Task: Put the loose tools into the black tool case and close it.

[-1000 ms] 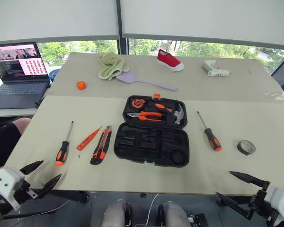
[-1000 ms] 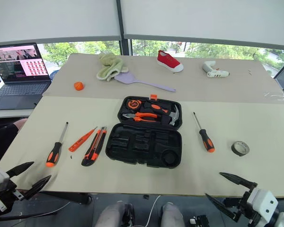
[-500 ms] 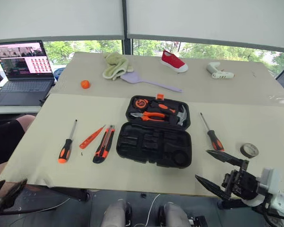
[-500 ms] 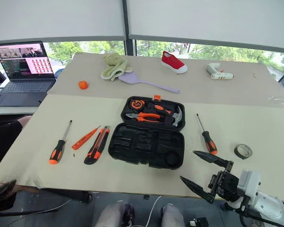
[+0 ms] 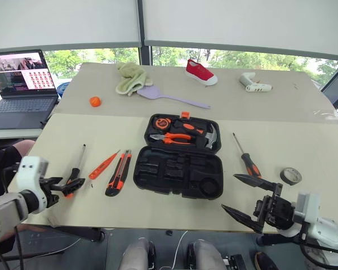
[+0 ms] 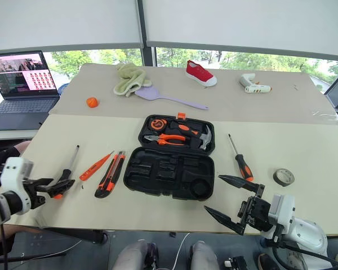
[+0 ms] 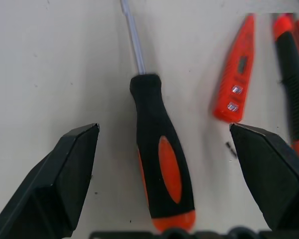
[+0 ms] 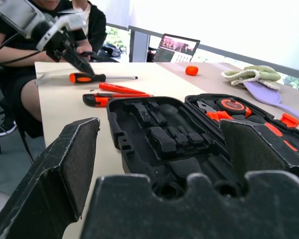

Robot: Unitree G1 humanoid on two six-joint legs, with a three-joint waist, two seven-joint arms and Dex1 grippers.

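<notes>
Two grippers are seen low in the head views, both with fingers spread apart and nothing held. The left gripper (image 5: 67, 185) is placed at the lower left of the frame, right over the handle of the left screwdriver (image 7: 162, 174); in the left wrist view that handle is framed between the two open fingers (image 7: 60, 184), though contact cannot be judged. Just beside this screwdriver the slim orange tester screwdriver (image 5: 104, 165) is laid, and next to it the orange-and-black utility knife (image 5: 119, 173). The right gripper (image 5: 249, 197) is held at the lower right, near the front right corner of the black tool case (image 5: 179, 173), apart from it. The case is lain open at the centre of the table (image 5: 304, 149), its near half empty, its far half filled with orange-handled pliers (image 5: 174, 138) and a hammer (image 5: 212, 136). To the right of the case the second screwdriver (image 5: 247, 157) is found, and further right the dark tape roll (image 5: 291, 175).
</notes>
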